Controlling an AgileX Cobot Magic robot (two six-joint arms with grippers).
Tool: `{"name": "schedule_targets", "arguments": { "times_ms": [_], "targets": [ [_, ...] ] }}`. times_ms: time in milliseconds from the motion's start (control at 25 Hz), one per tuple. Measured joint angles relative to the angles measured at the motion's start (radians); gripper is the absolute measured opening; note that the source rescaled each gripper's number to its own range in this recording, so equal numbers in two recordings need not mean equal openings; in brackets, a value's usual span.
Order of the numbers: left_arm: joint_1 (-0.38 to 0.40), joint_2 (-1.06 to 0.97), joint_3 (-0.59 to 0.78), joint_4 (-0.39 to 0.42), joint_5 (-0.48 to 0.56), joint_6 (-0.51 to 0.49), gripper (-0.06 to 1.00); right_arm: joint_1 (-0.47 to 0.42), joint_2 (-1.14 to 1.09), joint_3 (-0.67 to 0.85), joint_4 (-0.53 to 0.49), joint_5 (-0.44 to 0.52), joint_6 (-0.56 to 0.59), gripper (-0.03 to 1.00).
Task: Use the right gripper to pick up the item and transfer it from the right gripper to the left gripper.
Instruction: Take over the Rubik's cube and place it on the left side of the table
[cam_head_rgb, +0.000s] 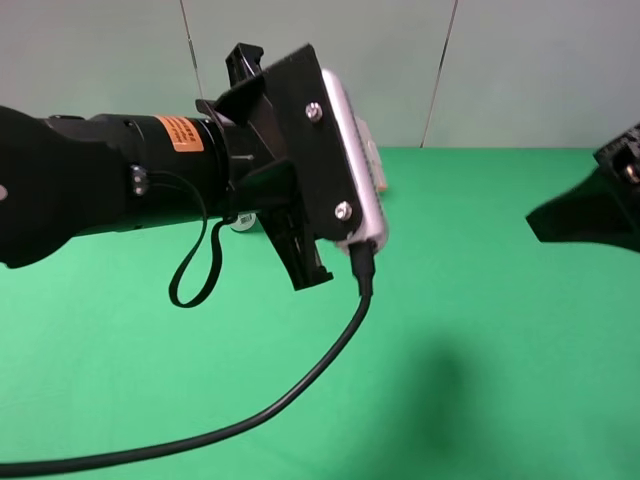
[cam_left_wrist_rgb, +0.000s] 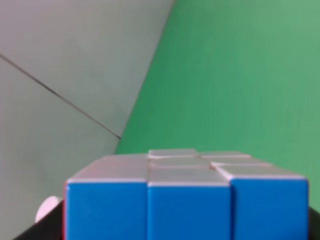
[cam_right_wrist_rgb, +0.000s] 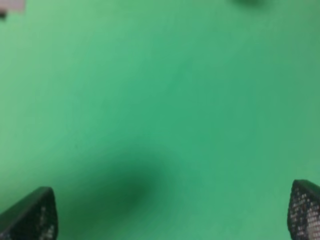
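Observation:
The puzzle cube (cam_left_wrist_rgb: 187, 200) fills the near part of the left wrist view, with a blue face toward the camera and a white face on top. It sits between the dark fingers (cam_left_wrist_rgb: 22, 234) of my left gripper (cam_head_rgb: 270, 165), held well above the green table (cam_head_rgb: 480, 340). In the exterior high view the orange-stickered left arm and its black plate hide part of the cube. My right gripper (cam_right_wrist_rgb: 167, 212) is open and empty over bare green cloth. It shows at the right edge of the exterior high view (cam_head_rgb: 605, 200), well apart from the left gripper.
A black cable (cam_head_rgb: 300, 385) hangs from the left wrist module and trails across the table's front. Part of a round white item shows behind the left arm near the table's back edge. A grey wall (cam_head_rgb: 500, 70) stands behind.

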Motion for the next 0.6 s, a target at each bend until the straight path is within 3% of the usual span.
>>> {"name": "schedule_targets", "arguments": {
  "times_ms": [280,600],
  "targets": [
    [0.000,0.000,0.000,0.000,-0.010,-0.185,0.02,0.000,-0.168,0.113,-0.076,-0.036,0.104,1.00],
    [0.000,0.000,0.000,0.000,0.026,-0.377,0.02,0.000,-0.340,0.222,-0.088,-0.041,0.124,1.00]
  ]
}}
